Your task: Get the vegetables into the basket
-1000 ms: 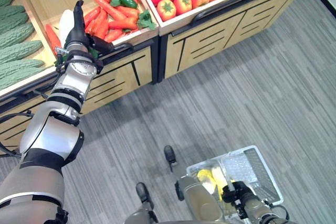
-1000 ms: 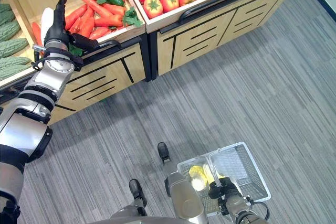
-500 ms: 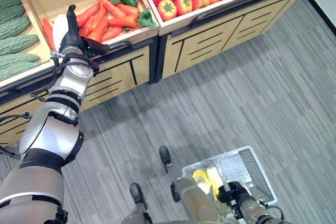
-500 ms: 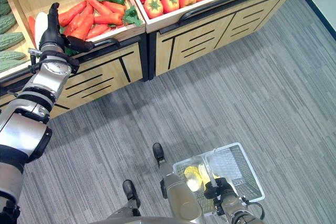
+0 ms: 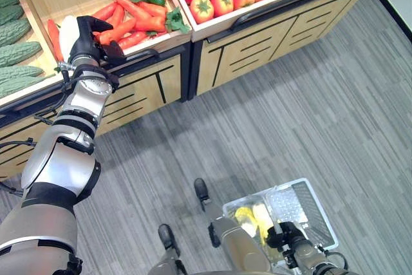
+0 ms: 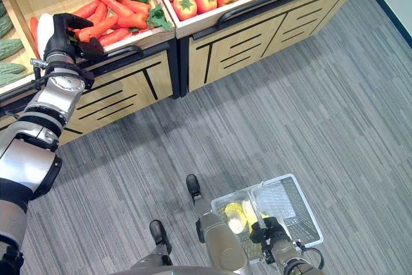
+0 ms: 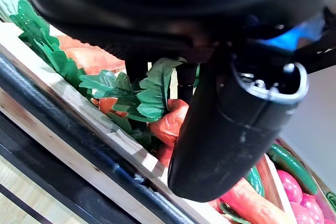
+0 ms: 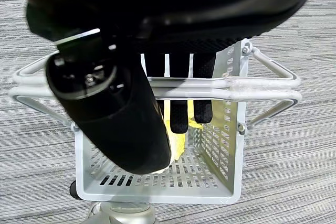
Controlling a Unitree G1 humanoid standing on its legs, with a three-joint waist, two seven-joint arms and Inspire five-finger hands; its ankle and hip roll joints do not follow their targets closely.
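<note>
While my right hand point(image 8: 157, 98) grips the basket point(image 8: 231, 129) handle, my left hand point(image 5: 87, 33) curls onto a white radish point(image 5: 106, 32); next I lift it clear.

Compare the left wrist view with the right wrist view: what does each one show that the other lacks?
Left wrist view alone: the left hand over the carrots with their green leaves, at the wooden bin's edge, with tomatoes beyond. Right wrist view alone: the right hand curled round the white basket's handles, yellow produce inside, grey floor around. Shared: each looks along its own dark hand.
</note>
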